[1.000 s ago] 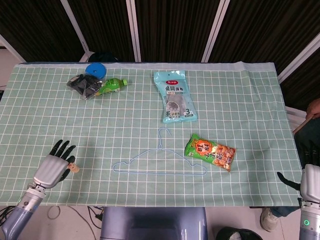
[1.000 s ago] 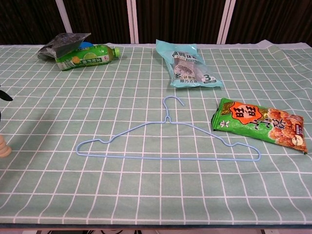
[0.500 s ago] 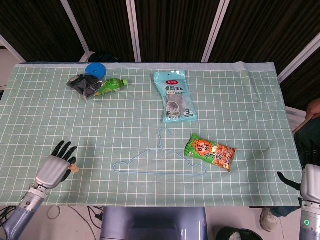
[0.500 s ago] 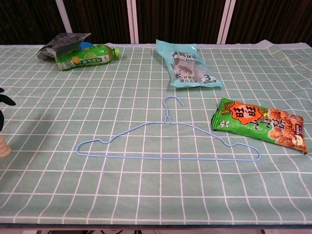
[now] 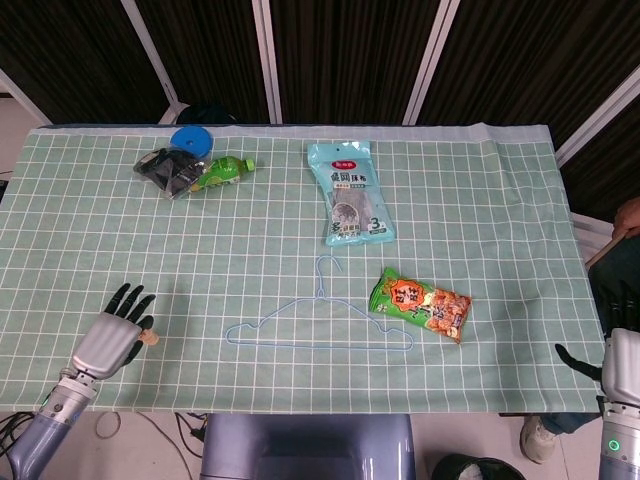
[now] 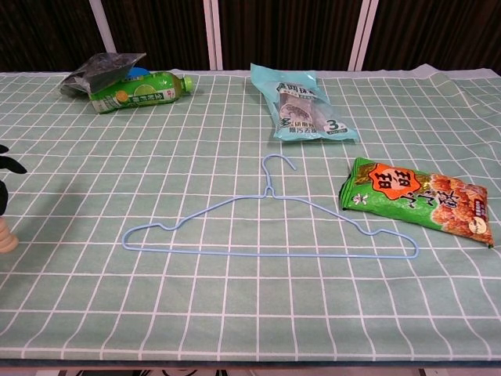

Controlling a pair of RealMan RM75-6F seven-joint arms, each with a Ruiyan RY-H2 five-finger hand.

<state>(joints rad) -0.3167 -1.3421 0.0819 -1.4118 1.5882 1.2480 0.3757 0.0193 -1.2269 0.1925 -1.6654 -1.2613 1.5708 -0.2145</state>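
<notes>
Head view shows the left hand [image 5: 107, 335] low over the near left corner of the worktop [image 5: 500, 180], palm down, its dark fingers [image 5: 128, 297] spread apart and gripping nothing. A small tan peg-like piece [image 5: 150, 338] sits just beside it on its right, touching or nearly touching the hand; which, I cannot tell. Further right of that hand lies a blue wire hanger [image 5: 318, 328] flat on the green checked cloth, hook pointing away. Well beyond the hand, toward the far edge, sit a dark bag [image 5: 165, 168], a blue lid [image 5: 191, 138] and a green bottle [image 5: 222, 171] on its side. Beyond the hanger is a pale blue packet [image 5: 349, 192], and right of the hanger a green-orange snack bag [image 5: 421, 304]. The right hand [image 5: 618, 368] hangs off the worktop's near right corner; it is open, its thumb well apart from the other fingers.
</notes>
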